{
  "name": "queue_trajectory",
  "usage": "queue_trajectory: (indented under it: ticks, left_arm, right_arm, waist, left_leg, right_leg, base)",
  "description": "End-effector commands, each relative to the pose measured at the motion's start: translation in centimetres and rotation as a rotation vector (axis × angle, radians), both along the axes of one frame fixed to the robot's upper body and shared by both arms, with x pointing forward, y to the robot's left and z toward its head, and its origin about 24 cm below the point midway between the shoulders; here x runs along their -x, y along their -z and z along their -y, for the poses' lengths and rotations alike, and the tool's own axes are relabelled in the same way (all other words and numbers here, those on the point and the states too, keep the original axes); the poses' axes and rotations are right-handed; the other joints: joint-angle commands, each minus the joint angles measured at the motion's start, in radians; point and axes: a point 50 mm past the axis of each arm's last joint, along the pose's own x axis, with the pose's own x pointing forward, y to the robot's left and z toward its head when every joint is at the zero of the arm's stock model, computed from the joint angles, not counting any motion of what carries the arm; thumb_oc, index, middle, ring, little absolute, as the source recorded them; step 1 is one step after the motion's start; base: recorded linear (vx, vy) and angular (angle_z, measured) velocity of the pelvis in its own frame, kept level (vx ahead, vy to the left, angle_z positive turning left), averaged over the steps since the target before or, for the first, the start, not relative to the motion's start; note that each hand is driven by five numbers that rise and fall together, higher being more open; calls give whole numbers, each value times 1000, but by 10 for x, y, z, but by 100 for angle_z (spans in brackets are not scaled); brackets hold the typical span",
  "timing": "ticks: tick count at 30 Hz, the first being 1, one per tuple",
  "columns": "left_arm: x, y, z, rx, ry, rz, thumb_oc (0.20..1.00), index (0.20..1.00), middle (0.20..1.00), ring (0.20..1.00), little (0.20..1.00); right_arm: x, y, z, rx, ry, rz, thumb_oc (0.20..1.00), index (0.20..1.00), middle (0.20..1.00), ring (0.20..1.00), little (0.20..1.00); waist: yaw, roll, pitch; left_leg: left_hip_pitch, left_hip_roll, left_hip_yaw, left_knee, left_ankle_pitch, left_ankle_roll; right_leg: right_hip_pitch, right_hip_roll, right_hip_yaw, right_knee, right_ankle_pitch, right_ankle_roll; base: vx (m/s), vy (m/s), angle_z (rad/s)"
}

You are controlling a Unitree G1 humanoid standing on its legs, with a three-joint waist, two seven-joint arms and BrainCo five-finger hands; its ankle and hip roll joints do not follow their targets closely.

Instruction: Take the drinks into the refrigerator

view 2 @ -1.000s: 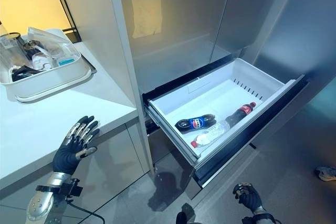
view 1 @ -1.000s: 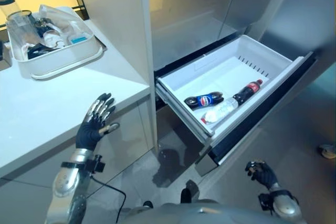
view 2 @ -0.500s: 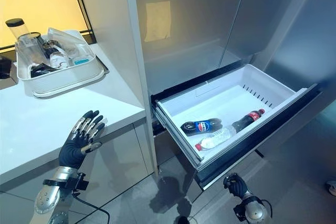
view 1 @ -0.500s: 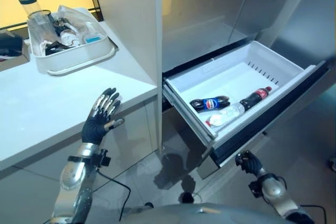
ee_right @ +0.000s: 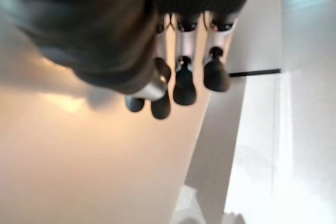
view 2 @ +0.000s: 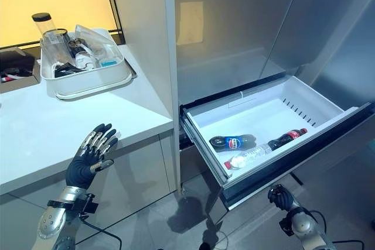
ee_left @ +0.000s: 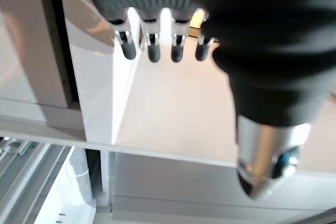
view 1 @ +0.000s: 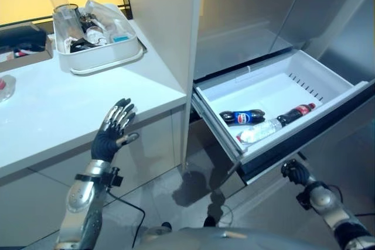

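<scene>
The refrigerator's white drawer [view 1: 218,126] stands pulled out. Three bottles lie in it: a dark cola bottle with a blue label [view 1: 242,117], a clear water bottle [view 1: 261,132] and a cola bottle with a red label [view 1: 296,113]. My left hand [view 1: 112,135] is raised in front of the counter's edge, open, with straight fingers [ee_left: 153,46] and nothing in it. My right hand [view 1: 295,172] hangs low, just below the drawer's dark front panel, its fingers [ee_right: 184,80] curled on nothing.
A white counter [view 1: 58,103] runs along the left, carrying a white tray [view 1: 101,58] of jars and containers and a black object [view 1: 21,36] at the far left. Tall grey refrigerator doors [view 1: 252,4] rise behind the drawer. Grey floor lies below.
The camera has swung left, sliding the whole scene rightward. My right hand has moved closer to the underside of the drawer's front. The left hand holds its pose.
</scene>
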Motion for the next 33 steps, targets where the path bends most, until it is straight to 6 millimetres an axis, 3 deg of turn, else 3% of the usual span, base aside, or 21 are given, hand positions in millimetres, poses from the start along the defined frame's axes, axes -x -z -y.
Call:
queue_trajectory:
  ticks: [1,2,3,4,7,8,11,16,20,21,27,28,33]
  left_arm:
    - [-8,-27,8,5,80,129,1000,1000,1000,1000,1000]
    - [-8,-27,8,6,80,130,1000,1000,1000,1000,1000]
    - [-10,-30,11,-2,107,138,1000,1000,1000,1000,1000]
    - [-11,-30,11,-1,106,140,1000,1000,1000,1000,1000]
    - [-14,-37,16,5,129,168,1000,1000,1000,1000,1000]
    - [-16,-39,17,15,135,174,1000,1000,1000,1000,1000]
    - [-18,-38,19,21,136,171,1000,1000,1000,1000,1000]
    - [-14,-36,16,35,99,162,1000,1000,1000,1000,1000]
    - [-12,-37,10,28,52,170,1000,1000,1000,1000,1000]
    - [-12,-37,10,27,53,168,1000,1000,1000,1000,1000]
    - [-11,-36,3,25,-25,183,1000,1000,1000,1000,1000]
    - [-10,-36,0,23,-59,186,1000,1000,1000,1000,1000]
    - [-9,-34,-2,19,-90,189,1000,1000,1000,1000,1000]
  right_arm:
    - [-102,-82,-33,-61,-141,386,200,200,200,200,200]
    - [-102,-82,-33,-61,-141,388,200,200,200,200,200]
    - [-117,-102,-31,-24,-153,435,200,200,200,200,200]
    - [-118,-103,-31,-23,-153,437,200,200,200,200,200]
    - [-147,-150,-30,-3,-138,591,200,200,200,200,200]
    - [-159,-175,-35,6,-146,673,200,200,200,200,200]
    - [-161,-183,-31,36,-142,685,200,200,200,200,200]
    - [-154,-159,-22,5,-66,622,200,200,200,200,200]
    - [-135,-120,-23,-53,-28,532,200,200,200,200,200]
    - [-134,-120,-23,-54,-27,531,200,200,200,200,200]
    - [-100,-81,-27,-158,48,496,200,200,200,200,200]
    - [-85,-69,-27,-201,87,496,200,200,200,200,200]
    - [-64,-56,-29,-241,126,487,200,200,200,200,200]
  waist:
    - [100,-34,30]
    - [96,-34,30]
    - [127,-36,39]
    - [122,-35,39]
    - [160,-33,53]
    - [184,-27,64]
    - [191,-23,63]
    - [192,-19,53]
    - [174,-14,54]
    - [175,-15,53]
    - [130,-14,58]
    - [109,-15,59]
    - [82,-17,59]
  left_leg:
    - [-48,-16,-86,6,-28,10]
    - [-49,-16,-90,6,-27,10]
    - [-77,-19,-127,6,-12,5]
    - [-79,-20,-132,6,-11,4]
    - [-126,-28,-196,7,15,-4]
    - [-144,-28,-224,13,20,-6]
    - [-157,-33,-251,12,33,-8]
    - [-151,-36,-285,10,32,-9]
    - [-142,-34,-276,9,25,-7]
    - [-141,-34,-276,9,25,-7]
    - [-127,-27,-251,6,15,-3]
    - [-120,-24,-235,6,10,-2]
    - [-110,-20,-208,6,2,-2]
  right_leg:
    - [-51,-106,-65,114,4,113]
    - [-51,-107,-69,114,3,113]
    - [-50,-113,-110,108,1,109]
    - [-50,-114,-115,107,0,109]
    - [-47,-122,-184,92,3,107]
    - [-43,-120,-211,87,-2,104]
    - [-37,-126,-245,81,-2,104]
    - [-18,-131,-283,92,-19,100]
    - [-24,-134,-276,112,-28,98]
    - [-24,-134,-276,112,-28,98]
    - [-34,-136,-254,121,-28,101]
    - [-39,-137,-240,122,-25,102]
    - [-44,-133,-214,119,-22,103]
  base:
    - [-45,-56,23]
    - [-61,-88,50]
    - [-41,-57,56]
    - [-40,-91,62]
    - [-35,-78,73]
    - [-37,-58,57]
    - [17,-24,72]
    - [38,-3,40]
    - [23,26,20]
    - [1,22,9]
    - [-6,25,0]
    - [-4,45,-19]
    - [-14,25,-32]
